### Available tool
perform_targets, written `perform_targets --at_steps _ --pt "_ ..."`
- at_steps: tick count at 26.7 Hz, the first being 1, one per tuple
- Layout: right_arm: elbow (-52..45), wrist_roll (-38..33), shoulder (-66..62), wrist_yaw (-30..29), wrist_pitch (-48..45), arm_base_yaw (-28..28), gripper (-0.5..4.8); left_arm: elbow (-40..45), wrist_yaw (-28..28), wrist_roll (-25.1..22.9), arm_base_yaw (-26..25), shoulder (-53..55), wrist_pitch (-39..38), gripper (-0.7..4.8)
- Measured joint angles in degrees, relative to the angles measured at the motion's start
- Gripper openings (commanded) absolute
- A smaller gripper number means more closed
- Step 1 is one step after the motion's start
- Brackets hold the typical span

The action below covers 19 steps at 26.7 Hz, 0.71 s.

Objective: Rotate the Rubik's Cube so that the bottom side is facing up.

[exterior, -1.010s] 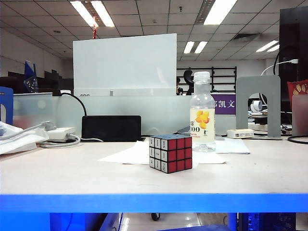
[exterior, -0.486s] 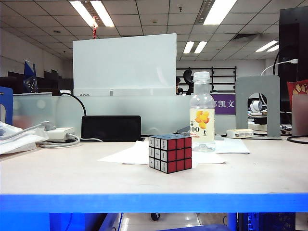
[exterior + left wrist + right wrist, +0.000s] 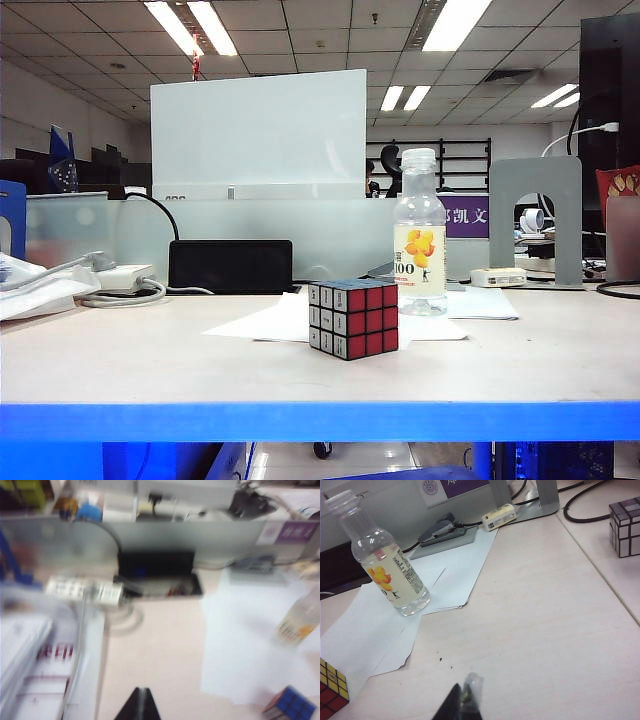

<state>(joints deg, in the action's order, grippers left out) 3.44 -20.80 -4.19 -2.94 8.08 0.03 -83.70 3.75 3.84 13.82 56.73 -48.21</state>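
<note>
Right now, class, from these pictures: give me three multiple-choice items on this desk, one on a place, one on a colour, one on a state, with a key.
1. Where does the Rubik's Cube rest?
A. on the white paper, in front of the bottle
B. on the black box
C. in a gripper

2. In the exterior view, which colour is the cube's right-hand side face?
A. green
B. red
C. orange

3. How do the left gripper and right gripper stand?
A. both open
B. one clamps the cube
C. both shut, holding nothing

Key: 1 A, it sits on the sheet's front edge; 2 B, its squares show red; 3 C, the fingertips meet above bare table in both wrist views.
</note>
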Motion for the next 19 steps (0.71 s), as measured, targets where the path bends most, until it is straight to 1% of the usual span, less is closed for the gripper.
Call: perform_targets --at_steps 2,4,6,7,10,14,17,19 --pt "0.00 0.00 0.00 0.00 -0.02 0.00 -0.07 7.63 2.05 0.90 -0.04 -2.01 4.68 -0.06" --pt "0.00 0.00 0.00 -0.02 0.02 0.00 -0.07 14.25 3.54 2.03 -0.04 -4.85 5.77 -0.06" --pt "0.00 0.00 0.00 -0.02 0.00 0.00 -0.07 20.00 3.78 2.89 -0.04 -9.38 6.51 -0.06" --pt "0.00 0.00 0.00 0.00 0.02 0.00 -0.07 21.75 3.82 3.39 -0.02 -11.63 6.54 -0.06" --pt "-0.04 0.00 0.02 0.00 0.02 0.00 -0.07 27.19 3.96 4.83 -0.04 -21.40 9.79 -0.06" --pt "-0.09 0.00 0.02 0.02 0.09 0.00 -0.07 32.30 4.52 5.07 -0.02 -35.98 9.70 -0.06" --pt "-0.09 0.00 0.02 0.00 0.20 0.00 -0.07 36.54 4.98 5.92 -0.02 -46.05 11.45 -0.06" --pt "-0.09 0.00 0.02 0.02 0.37 0.00 -0.07 39.85 5.46 5.92 -0.02 -52.22 10.29 -0.06"
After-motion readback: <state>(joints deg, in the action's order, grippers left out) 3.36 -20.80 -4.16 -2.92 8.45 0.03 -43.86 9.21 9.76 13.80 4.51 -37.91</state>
